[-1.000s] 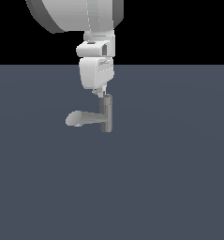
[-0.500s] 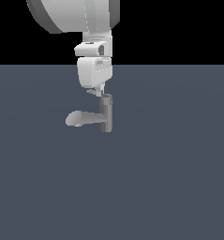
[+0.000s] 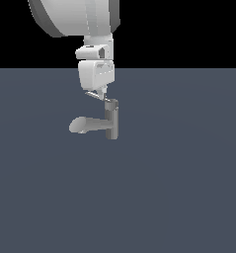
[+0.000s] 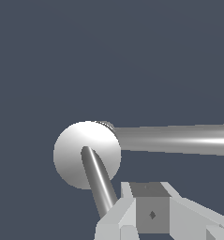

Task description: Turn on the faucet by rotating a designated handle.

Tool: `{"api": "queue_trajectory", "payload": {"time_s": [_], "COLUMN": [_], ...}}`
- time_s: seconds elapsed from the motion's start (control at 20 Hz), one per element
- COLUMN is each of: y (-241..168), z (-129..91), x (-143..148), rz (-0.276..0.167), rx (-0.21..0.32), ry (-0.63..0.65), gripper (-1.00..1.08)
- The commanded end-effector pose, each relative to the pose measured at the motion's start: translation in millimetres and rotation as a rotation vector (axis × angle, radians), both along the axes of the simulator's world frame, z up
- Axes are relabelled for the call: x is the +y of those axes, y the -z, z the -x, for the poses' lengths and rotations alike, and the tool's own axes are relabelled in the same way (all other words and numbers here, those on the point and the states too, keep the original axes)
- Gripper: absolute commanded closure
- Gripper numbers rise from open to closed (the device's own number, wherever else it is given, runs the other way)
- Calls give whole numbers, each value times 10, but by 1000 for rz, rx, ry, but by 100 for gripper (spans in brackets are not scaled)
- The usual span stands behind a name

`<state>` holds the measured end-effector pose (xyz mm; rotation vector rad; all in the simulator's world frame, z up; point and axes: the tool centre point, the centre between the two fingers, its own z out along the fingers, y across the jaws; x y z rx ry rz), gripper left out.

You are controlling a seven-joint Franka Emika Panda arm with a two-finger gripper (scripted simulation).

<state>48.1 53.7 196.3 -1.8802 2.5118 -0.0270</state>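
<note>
The grey faucet [image 3: 112, 121] stands upright on the dark floor. Its thick spout [image 3: 85, 124] points toward the exterior view's left. The thin handle [image 3: 94, 94] slants up from the top cap. My gripper [image 3: 103, 92] hangs straight down over the cap, its fingertips right beside the handle. In the wrist view the round cap [image 4: 76, 150] shows from above, with the handle [image 4: 98, 183] running out from it to my gripper [image 4: 151, 208]. The fingers look pressed together as one block with nothing between them, next to the handle's outer end. The spout [image 4: 174, 139] runs off sideways.
A flat dark grey floor [image 3: 178, 188] surrounds the faucet. The large white arm [image 3: 75, 17] rises above the gripper and out of the frame.
The gripper and arm have shifted slightly toward the exterior view's left, over the faucet's top. The faucet body and spout have not moved.
</note>
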Motion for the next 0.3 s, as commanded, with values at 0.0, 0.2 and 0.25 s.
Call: {"api": "queue_trajectory", "payload": {"time_s": [0.0,0.2,0.25], "y": [123,144,144], "z": [-29,-109,-109], "x": [456,582,582], "rz": [-11,-11,-11], "rx": [9,13,13], "ry": [-62,-70,-70], "gripper": [108,108,108]}}
